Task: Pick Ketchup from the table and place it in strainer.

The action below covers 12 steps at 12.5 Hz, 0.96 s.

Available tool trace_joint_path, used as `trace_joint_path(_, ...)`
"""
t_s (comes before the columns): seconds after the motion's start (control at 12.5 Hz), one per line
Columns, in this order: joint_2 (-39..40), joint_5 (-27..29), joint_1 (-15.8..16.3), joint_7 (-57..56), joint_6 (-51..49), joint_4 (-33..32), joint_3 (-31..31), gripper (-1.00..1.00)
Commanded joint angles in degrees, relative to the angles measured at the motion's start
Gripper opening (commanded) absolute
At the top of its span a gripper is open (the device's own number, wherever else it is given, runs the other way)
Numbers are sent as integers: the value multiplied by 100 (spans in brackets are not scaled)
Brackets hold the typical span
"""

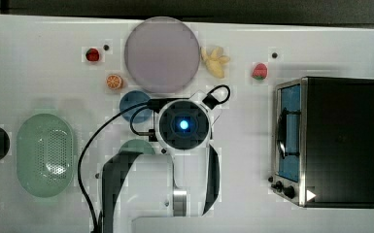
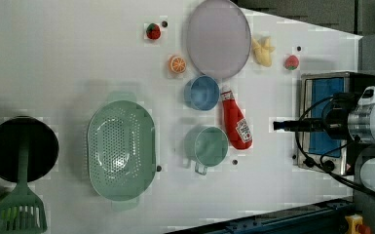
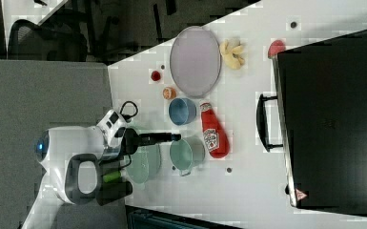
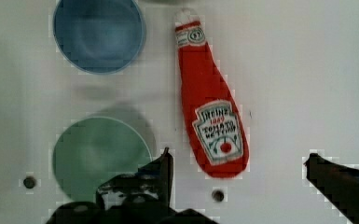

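In the left view, going left to right, the strainer (image 2: 121, 149) sits on the white table (image 2: 53, 58) at about eight o'clock from the picture's centre, its perforated bottom bare, and well apart from the bottle. Next comes the teal-green bowl (image 2: 206, 145), with the blue bowl (image 2: 202, 92) at twelve o'clock from it. The Ketchup (image 2: 235, 118) lies flat on the table just beside both bowls, at about three o'clock from the gap between them, its cap toward the pale round plate (image 2: 218, 38) at twelve o'clock and its base toward six o'clock, label up. Farther along, at three o'clock from the bottle and apart from it in the left view, the gripper (image 2: 277, 125) points toward it from the arm, in front of the toaster oven (image 2: 321, 117). In the wrist view the Ketchup (image 4: 211, 114) lies between the two dark fingers (image 4: 161, 170), which stand wide apart and hold nothing; the bottle's base is at about eleven o'clock from the gripper (image 4: 238, 165), nearer the finger beside the teal-green bowl (image 4: 98, 156), and touches neither finger.
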Motion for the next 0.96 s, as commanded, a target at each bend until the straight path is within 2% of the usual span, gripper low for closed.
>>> trace_joint_path(0.08, 135, 8, 3, -619, 535, -469, 0, 100)
trace_joint_path(0.32, 694, 8, 3, -620, 1118, -655, 1, 100)
trace_joint_path(0.96, 2200, -208, 7, -647, 2756, -663, -2, 100)
